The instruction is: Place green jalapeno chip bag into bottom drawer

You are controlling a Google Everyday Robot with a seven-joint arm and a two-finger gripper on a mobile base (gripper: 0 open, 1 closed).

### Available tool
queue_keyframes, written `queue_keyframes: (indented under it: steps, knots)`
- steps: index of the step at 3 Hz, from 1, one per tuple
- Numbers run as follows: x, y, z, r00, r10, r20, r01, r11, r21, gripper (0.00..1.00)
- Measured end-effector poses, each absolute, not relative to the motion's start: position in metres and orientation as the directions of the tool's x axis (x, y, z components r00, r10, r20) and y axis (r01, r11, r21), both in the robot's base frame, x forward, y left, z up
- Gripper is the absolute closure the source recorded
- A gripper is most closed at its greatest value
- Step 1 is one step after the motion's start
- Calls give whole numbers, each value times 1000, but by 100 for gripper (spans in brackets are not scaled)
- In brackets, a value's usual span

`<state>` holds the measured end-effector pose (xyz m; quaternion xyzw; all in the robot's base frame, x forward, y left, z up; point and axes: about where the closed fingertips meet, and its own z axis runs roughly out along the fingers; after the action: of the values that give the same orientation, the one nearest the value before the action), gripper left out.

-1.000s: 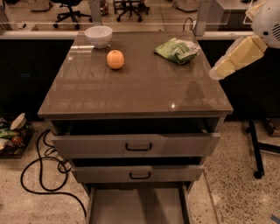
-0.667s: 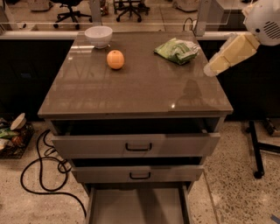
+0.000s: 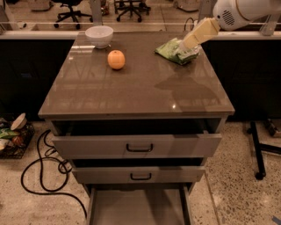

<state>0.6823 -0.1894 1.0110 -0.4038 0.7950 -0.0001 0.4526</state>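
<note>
Gripper (image 3: pixel 189 44), cream-coloured and slanting down from the white arm (image 3: pixel 239 11) at the upper right, sits at the far right corner of the cabinet top (image 3: pixel 131 92), its tip right over the green jalapeno chip bag (image 3: pixel 169 49). It overlaps the bag's right half in this view; I cannot tell how wide it stands, but it has no hold on the bag and hangs well above it. The bag lies crumpled on the brown, glossy top, near the back edge.

To the bag's left, well apart from it, an orange (image 3: pixel 116 59) rests on the top, and behind that a white bowl (image 3: pixel 99 35) stands near the back left corner.

Below, all three grey drawers are out by different amounts. The top drawer (image 3: pixel 136 146) and the middle drawer (image 3: pixel 138 175) (each with a black handle) are pulled out only a little. The bottom drawer (image 3: pixel 138 207) is drawn out furthest, showing a plain grey floor with nothing on the part in view.

A black cable (image 3: pixel 41 178) loops over the speckled floor at the left, beside a basket of oddments (image 3: pixel 12 138). Office chairs (image 3: pixel 72 9) stand beyond the cabinet.
</note>
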Motion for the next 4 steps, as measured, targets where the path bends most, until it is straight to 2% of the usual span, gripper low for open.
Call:
queue_keyframes:
  steps: [2, 4]
  knots:
    - [789, -190, 963, -292, -545, -786, -597, 746, -296, 0]
    - [805, -189, 949, -313, -538, -783, -599, 752, -277, 0]
